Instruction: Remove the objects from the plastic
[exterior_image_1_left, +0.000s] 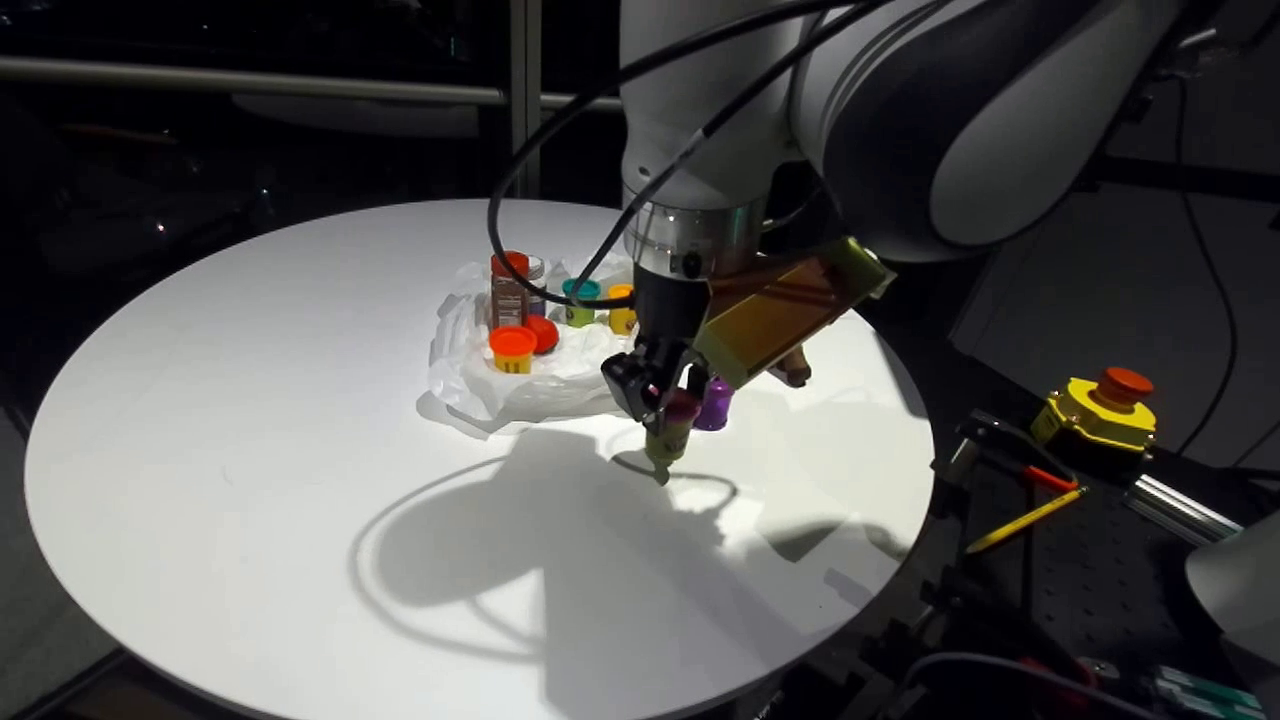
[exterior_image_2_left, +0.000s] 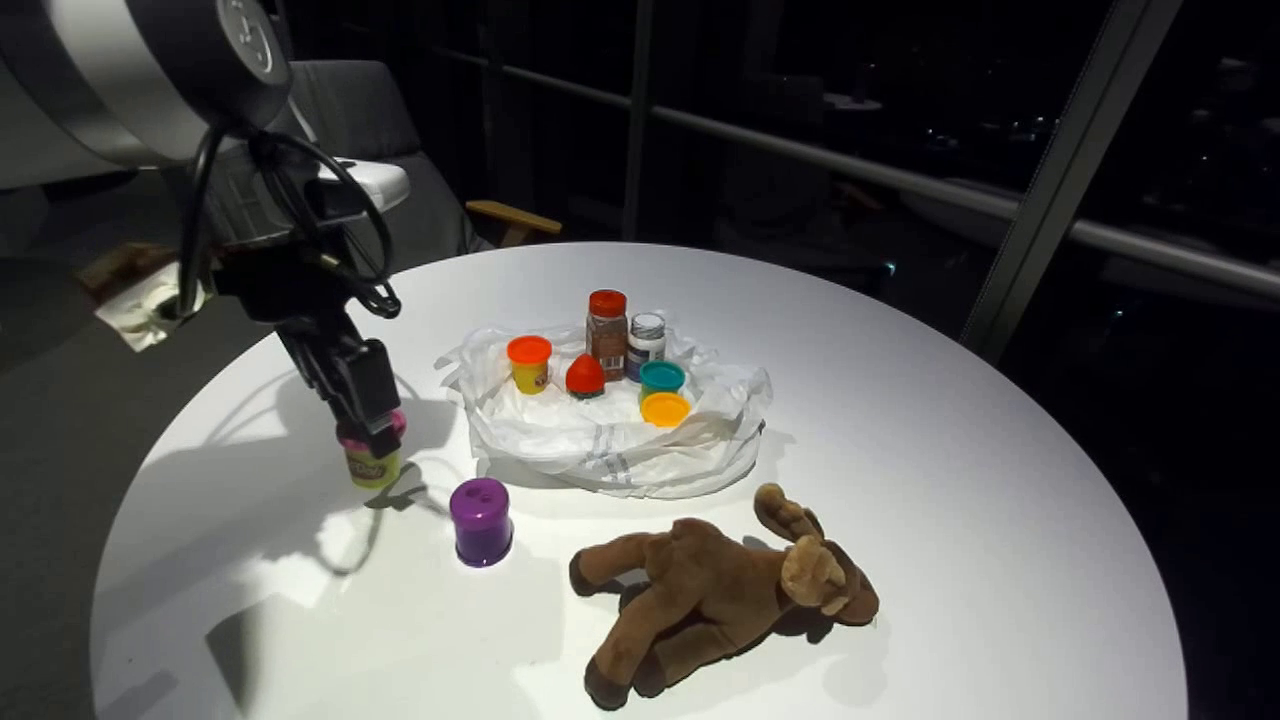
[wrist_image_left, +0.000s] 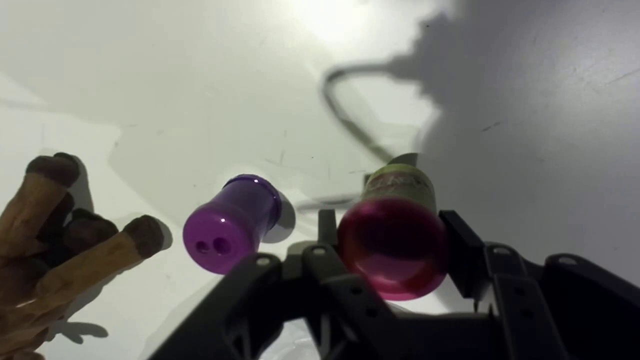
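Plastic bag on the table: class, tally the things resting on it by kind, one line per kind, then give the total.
Tubs: 3 (orange-lidded tub, teal-lidded tub, yellow-lidded tub)
Jars: 2 (red-capped jar, pale-topped jar)
Red dome-shaped thing: 1
Total: 6

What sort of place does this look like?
Possibly an office lounge at night: a round white table, a grey chair behind it and large dark windows suggest so.
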